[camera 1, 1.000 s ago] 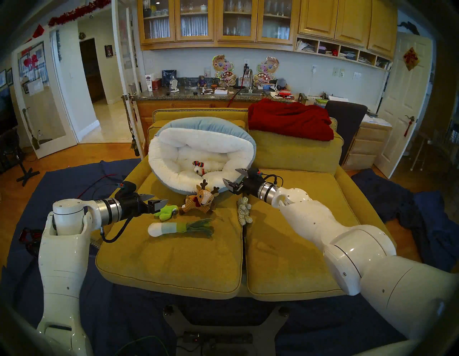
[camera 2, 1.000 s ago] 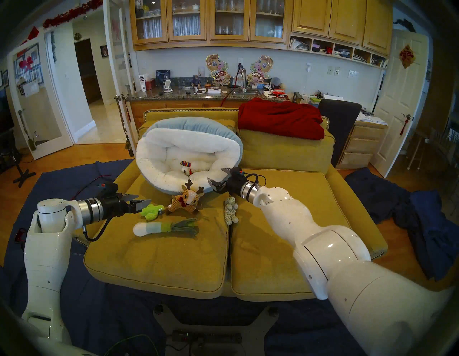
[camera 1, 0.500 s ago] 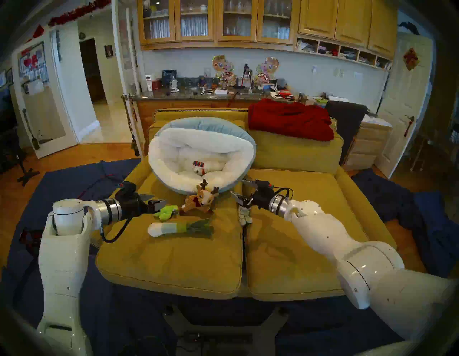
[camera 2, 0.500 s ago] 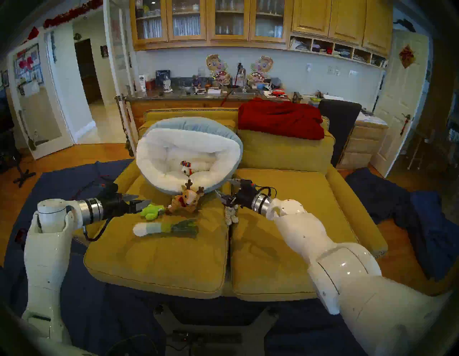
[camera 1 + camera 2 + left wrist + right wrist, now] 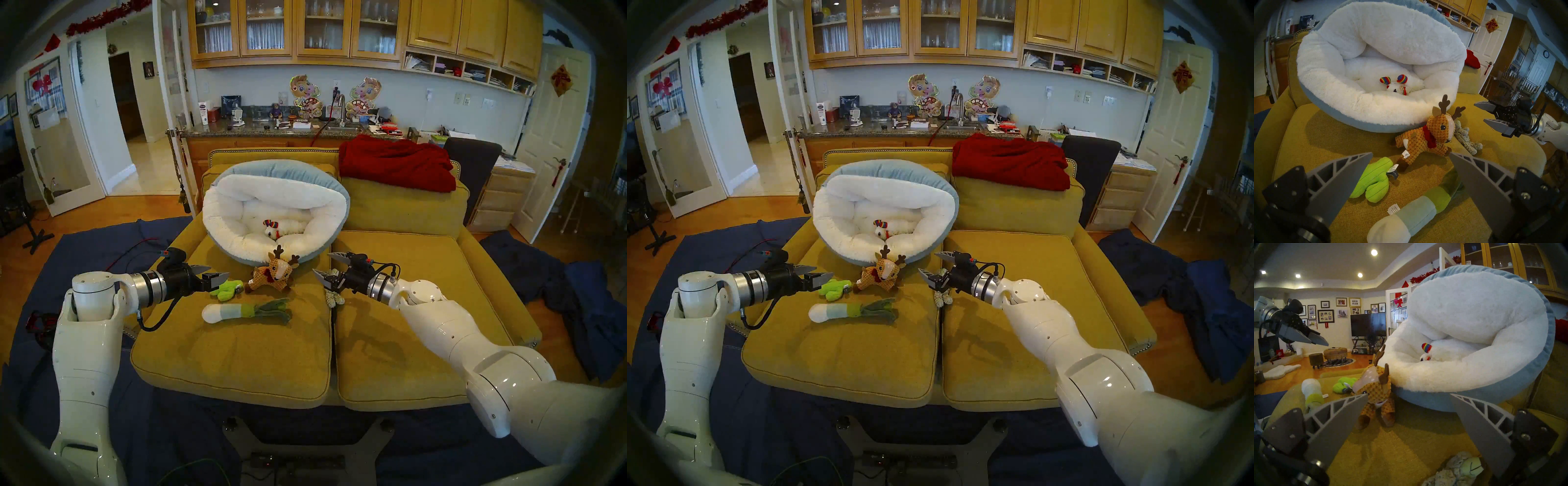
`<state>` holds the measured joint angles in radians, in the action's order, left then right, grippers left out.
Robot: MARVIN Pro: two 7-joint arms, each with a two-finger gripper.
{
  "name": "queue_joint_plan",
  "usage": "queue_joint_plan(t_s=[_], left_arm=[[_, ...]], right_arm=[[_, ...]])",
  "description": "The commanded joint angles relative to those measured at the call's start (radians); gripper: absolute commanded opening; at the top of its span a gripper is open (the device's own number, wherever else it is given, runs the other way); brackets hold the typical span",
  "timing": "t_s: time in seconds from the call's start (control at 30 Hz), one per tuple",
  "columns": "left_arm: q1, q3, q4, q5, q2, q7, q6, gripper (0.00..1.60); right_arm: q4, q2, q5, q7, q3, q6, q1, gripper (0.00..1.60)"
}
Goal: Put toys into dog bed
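Toys mostly outside bed. Right gripper (image 5: 326,263) jaws apart, empty, hovering over grey-beige lumpy plush (image 5: 334,298) at seam between sofa cushions (image 5: 237,356). Left gripper (image 5: 212,271) also apart, empty, above lime-green cactus (image 5: 225,291). Reindeer (image 5: 273,273) leans on dog bed (image 5: 237,237) front rim; leek (image 5: 244,309) nearer robot. White fluffy animal (image 5: 276,230) already inside bed. Step in hand, likely: reach for grey plush. Next: lower right gripper, straddle plush, close, lift over rim.

A white rainbow-eared toy (image 5: 275,230) is nestled inside the tilted blue-and-white dog bed (image 5: 234,237). Outside, a reindeer (image 5: 273,273) is propped against its rim; cactus (image 5: 225,290), leek (image 5: 246,310) and grey plush (image 5: 334,298) are laid nearby.
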<state>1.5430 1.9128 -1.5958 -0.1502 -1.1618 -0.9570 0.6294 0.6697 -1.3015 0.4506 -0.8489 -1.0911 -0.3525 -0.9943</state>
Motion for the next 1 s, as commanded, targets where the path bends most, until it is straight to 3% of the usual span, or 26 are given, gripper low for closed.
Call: queue_joint_plan(t_s=[0.0, 0.37, 0.73, 0.87, 0.97], left_arm=[[-0.026, 0.004, -0.023, -0.007, 0.004, -0.003, -0.004, 1.60], [-0.027, 0.004, -0.024, -0.007, 0.004, -0.003, -0.004, 1.60], [-0.027, 0.004, -0.026, -0.008, 0.003, -0.003, -0.003, 1.60], [-0.027, 0.004, -0.026, -0.008, 0.003, -0.003, -0.002, 1.60], [-0.027, 0.005, -0.027, -0.008, 0.003, -0.003, -0.002, 1.60]], right_arm=[[0.092, 0.005, -0.013, 0.102, -0.013, 0.064, 0.004, 1.60], [0.196, 0.018, -0.094, 0.307, 0.005, 0.246, -0.029, 1.60], [0.340, 0.013, -0.171, 0.518, 0.032, 0.504, -0.083, 1.60], [0.351, 0.005, -0.185, 0.557, 0.036, 0.541, -0.089, 1.60], [0.399, 0.000, -0.198, 0.635, 0.038, 0.635, -0.108, 1.60]])
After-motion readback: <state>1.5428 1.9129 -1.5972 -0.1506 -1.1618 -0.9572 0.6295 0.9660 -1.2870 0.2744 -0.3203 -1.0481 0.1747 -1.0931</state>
